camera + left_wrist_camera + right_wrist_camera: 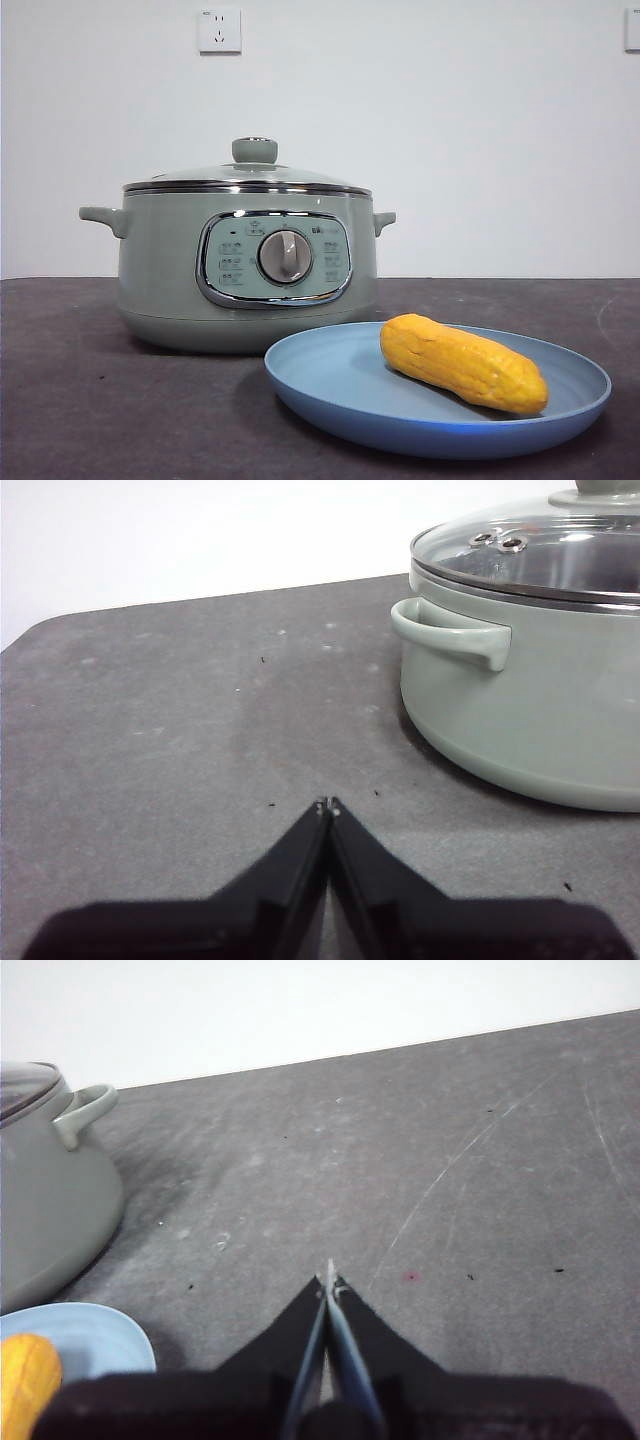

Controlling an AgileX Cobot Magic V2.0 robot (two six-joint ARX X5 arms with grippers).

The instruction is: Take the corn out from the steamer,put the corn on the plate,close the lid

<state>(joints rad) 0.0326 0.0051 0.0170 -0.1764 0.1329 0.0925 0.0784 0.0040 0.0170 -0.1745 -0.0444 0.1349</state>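
The plate point(330, 385) sits closest, low and blue on the dark table point(90, 400). The corn point(463, 364) lies on its side in the plate, tilted a bit, its fat end pointing toward the pot. Just behind the plate stands the green pot point(160, 290), and the rim of the plate nearly reaches its base. The glass lid point(250, 176) sits flat on the pot, with its round knob on top. Far back, a wall socket point(219, 30) hangs on the white wall.

So the job looks done: corn out, corn on the plate, lid on. The best thing now is to stay away and not bump the plate or the lid.

Both arms are pulled back and low over bare table. The left gripper point(328, 806) is off to one side of the pot, near its handle, jaws pressed together and holding nothing. The right gripper point(328, 1278) is past the plate on the other side, jaws together too, empty.
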